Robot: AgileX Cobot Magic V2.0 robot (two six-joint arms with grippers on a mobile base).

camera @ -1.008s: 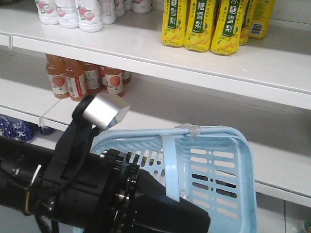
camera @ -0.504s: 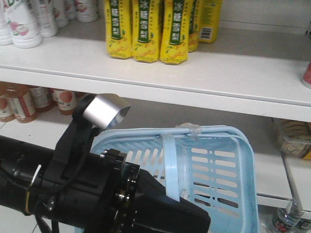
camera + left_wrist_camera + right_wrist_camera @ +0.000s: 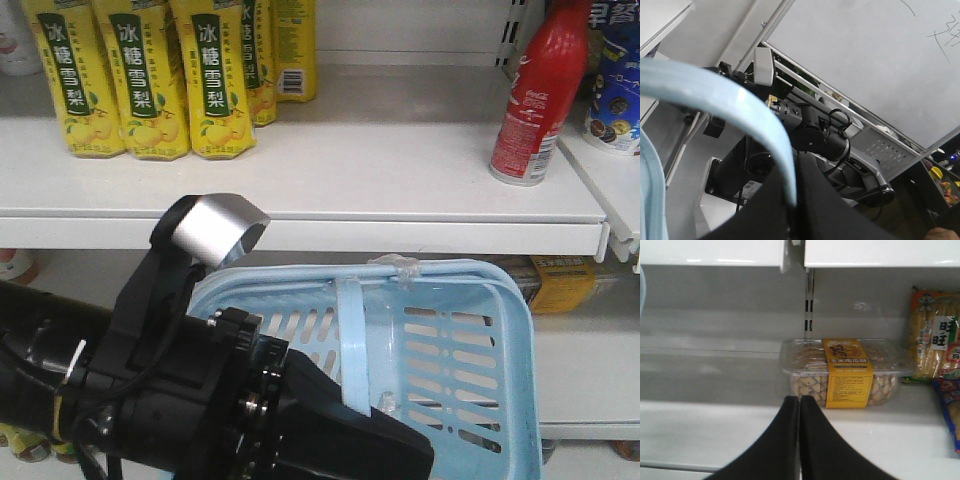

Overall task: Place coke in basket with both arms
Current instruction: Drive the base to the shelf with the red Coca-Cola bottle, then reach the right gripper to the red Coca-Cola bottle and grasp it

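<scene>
Progress is judged to be early: the coke bottle (image 3: 528, 100) is seen upright on the white shelf (image 3: 380, 170), well apart from the basket (image 3: 505, 300), and nothing is seen in the part of the basket that shows. The basket is held up in front of the shelving, below the shelf edge, by the left arm (image 3: 150, 400). In the left wrist view its hoop handle (image 3: 740, 107) is seen clamped in the left gripper (image 3: 792, 212). The right gripper (image 3: 799, 400) is shown clenched with nothing between its fingers, pointed at a lower shelf and not at the bottle. What is left, by this reckoning: the bottle must be reached, gripped, carried over and lowered into the basket.

White Coca-Cola script can be made out on the red bottle. Yellow bottles (image 3: 140, 80) on the same shelf are marked 冰糖雪梨. In the right wrist view a clear snack box (image 3: 840, 372) is banded with a yellow label whose larger print reads 玉米南瓜酥, and 旺旺 is read on a packet (image 3: 935, 340) beside it
</scene>
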